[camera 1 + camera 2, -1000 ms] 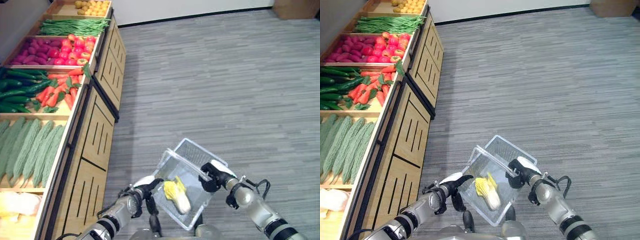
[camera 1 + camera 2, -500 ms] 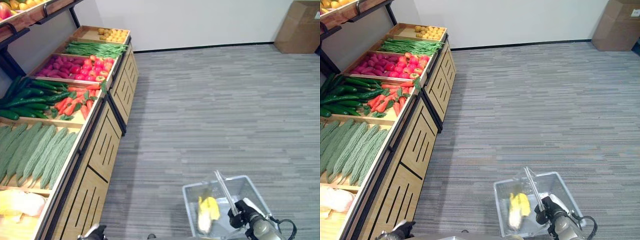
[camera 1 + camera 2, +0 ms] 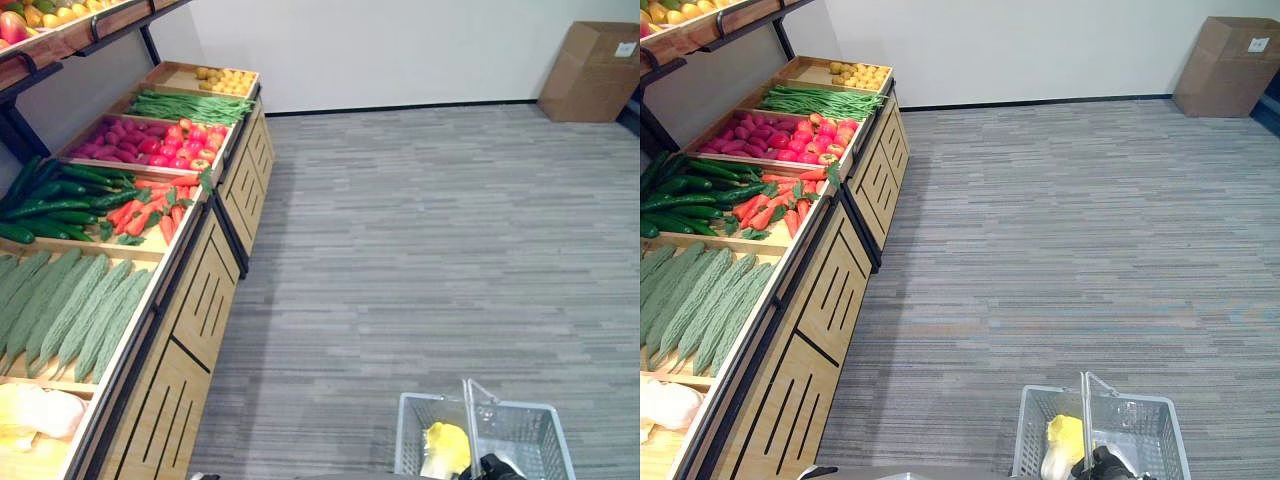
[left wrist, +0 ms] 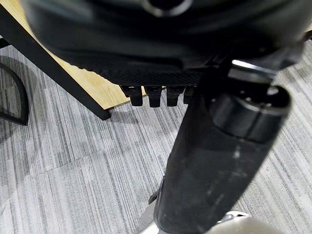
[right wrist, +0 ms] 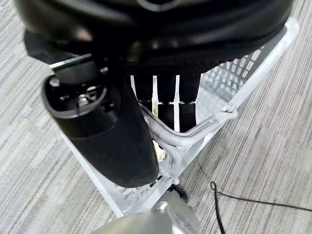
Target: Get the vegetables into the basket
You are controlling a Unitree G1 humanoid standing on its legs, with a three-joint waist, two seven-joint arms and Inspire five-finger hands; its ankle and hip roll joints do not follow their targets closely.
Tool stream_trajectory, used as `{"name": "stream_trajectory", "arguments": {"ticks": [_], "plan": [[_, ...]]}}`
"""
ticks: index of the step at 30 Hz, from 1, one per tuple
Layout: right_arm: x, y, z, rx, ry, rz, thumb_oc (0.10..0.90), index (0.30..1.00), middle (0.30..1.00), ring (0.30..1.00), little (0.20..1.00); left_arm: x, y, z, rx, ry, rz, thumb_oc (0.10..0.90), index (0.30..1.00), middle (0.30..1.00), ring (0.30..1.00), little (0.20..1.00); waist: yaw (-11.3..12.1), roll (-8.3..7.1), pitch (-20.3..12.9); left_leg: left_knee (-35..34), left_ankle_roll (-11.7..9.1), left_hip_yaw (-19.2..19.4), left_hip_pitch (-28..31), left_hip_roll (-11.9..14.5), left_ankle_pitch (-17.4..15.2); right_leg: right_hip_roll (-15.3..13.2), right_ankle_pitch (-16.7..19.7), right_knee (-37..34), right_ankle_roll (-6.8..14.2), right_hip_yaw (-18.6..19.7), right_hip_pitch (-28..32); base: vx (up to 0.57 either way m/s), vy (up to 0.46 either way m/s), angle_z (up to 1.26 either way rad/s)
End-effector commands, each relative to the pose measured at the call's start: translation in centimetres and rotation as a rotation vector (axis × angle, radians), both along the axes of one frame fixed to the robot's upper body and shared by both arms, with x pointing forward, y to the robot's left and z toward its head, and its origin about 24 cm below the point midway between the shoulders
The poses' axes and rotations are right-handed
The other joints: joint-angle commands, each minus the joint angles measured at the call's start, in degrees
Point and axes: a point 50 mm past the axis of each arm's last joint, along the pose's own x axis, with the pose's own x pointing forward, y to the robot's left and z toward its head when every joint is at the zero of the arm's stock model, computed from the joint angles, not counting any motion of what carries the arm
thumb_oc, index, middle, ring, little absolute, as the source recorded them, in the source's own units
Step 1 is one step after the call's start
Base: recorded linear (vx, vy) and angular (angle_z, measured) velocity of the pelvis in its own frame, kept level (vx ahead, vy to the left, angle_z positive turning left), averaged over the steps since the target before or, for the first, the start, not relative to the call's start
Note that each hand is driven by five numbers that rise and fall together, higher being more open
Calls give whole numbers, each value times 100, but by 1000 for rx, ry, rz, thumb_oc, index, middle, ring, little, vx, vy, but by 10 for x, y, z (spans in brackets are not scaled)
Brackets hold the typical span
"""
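Observation:
A white mesh basket [image 3: 520, 405] hangs low at the bottom right with a yellow-green cabbage [image 3: 447, 447] lying in it. My right hand [image 5: 165, 97] has its fingers curled round the basket's wire handle [image 5: 204, 127]; its dark top shows at the basket's near edge [image 3: 1102, 465]. My left hand [image 4: 156, 95] hangs beside the wooden stand [image 4: 97, 83] with open fingers and holds nothing.
The wooden produce stand [image 3: 200, 290] runs along the left with bitter gourds [image 3: 70, 310], carrots [image 3: 150, 205], cucumbers [image 3: 50, 195], red produce [image 3: 165, 140], green beans [image 3: 190, 105] and pale cabbages [image 3: 30, 415]. A cardboard box [image 3: 590, 70] stands at the far right wall. Grey floor stretches ahead.
The head camera has tilted up, so the whole picture shifted. The basket levelled out and swung to the lower right on the right hand. The left hand moved away from the basket.

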Motion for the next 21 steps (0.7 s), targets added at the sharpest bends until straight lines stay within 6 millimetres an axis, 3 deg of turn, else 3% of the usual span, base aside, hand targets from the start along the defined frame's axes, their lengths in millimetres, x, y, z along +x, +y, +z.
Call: {"name": "stream_trajectory", "arguments": {"ticks": [1,10,17,19,21], "plan": [[11,11,-3,30,-15,1,400,300,300,300,300,18,19,7,72,-53,50,900,1000,1000,1000,1000,15,-293,169,10,59,16,242,-222,-725,10,-432,152,-26,-27,65,1,32,0],[17,10,-1,33,-28,-8,400,300,300,300,300,39,22,13,79,-123,11,900,1000,1000,1000,1000,56,-356,326,10,192,14,156,-321,-792,-84,-418,401,92,4,-133,26,98,-1],[21,6,1,31,-40,-16,400,300,300,300,300,38,27,14,85,-126,27,900,1000,1000,1000,1000,103,-389,396,143,293,-8,48,-402,-895,-180,-393,556,163,25,-245,47,157,-6],[34,4,5,25,-77,-13,400,300,300,300,300,38,33,16,108,-114,11,900,1000,1000,1000,1000,167,-429,587,524,502,37,-227,-527,-1145,-332,-22,953,352,145,-603,80,431,-20],[35,3,6,26,-83,-13,400,300,300,300,300,41,34,17,109,-125,-1,900,1000,1000,1000,1000,168,-420,622,537,540,53,-242,-548,-1163,-362,51,1084,391,153,-669,45,194,-24]]}}
